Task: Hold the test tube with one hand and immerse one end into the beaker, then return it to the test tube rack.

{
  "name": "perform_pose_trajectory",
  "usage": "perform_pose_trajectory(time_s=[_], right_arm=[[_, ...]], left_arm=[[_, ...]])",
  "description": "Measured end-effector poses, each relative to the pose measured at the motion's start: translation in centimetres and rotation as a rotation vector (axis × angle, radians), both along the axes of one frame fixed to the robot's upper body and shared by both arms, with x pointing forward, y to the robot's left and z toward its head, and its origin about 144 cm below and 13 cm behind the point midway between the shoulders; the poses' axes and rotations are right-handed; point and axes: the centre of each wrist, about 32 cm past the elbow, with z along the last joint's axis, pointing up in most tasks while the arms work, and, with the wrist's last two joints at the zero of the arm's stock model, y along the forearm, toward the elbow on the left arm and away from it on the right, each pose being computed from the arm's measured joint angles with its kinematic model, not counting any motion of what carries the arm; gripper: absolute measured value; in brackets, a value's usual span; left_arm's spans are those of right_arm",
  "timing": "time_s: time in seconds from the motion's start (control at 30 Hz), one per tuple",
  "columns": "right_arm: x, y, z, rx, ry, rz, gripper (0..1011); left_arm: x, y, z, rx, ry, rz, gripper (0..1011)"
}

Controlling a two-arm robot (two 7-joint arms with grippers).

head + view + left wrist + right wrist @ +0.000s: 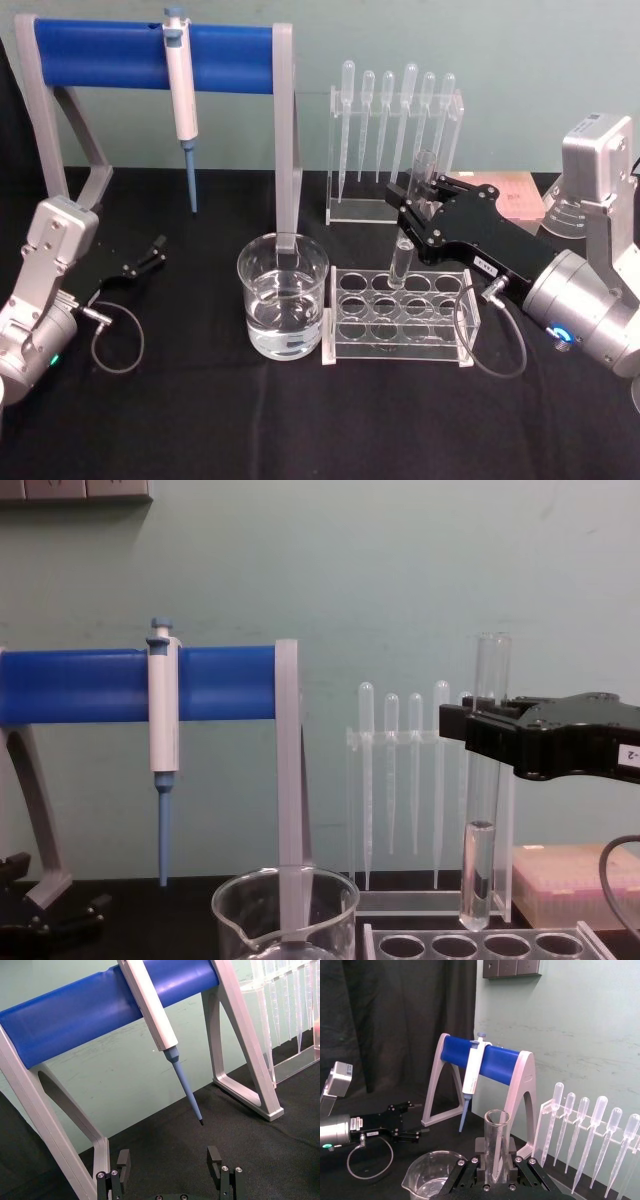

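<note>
The test tube (401, 258) hangs upright in my right gripper (420, 205), which is shut on its upper part. In the chest view the test tube (484, 810) holds a little clear liquid, and its rounded bottom hovers just above the back row of the clear tube rack (480, 945), with the right gripper (478, 725) reaching in from the right. The right wrist view shows the tube's open rim (496, 1130) between the fingers. The beaker (283, 295), partly filled with clear liquid, stands left of the rack (395, 340). My left gripper (150, 255) rests open at the far left.
A blue-barred stand (100, 55) with a white-and-blue pipettor (182, 90) hanging on it stands behind the beaker. A clear holder with several plastic pipettes (395, 130) is behind the rack. A pink box (520, 195) lies at the back right. Black cloth covers the table.
</note>
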Motion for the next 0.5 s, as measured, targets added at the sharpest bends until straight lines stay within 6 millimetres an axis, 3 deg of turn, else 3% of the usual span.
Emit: perform_pose_trajectory(time_s=[0.5], right_arm=[[0.0,0.0,0.0,0.0,0.0,0.0,225]], left_arm=[[0.0,0.0,0.0,0.0,0.0,0.0,1000]])
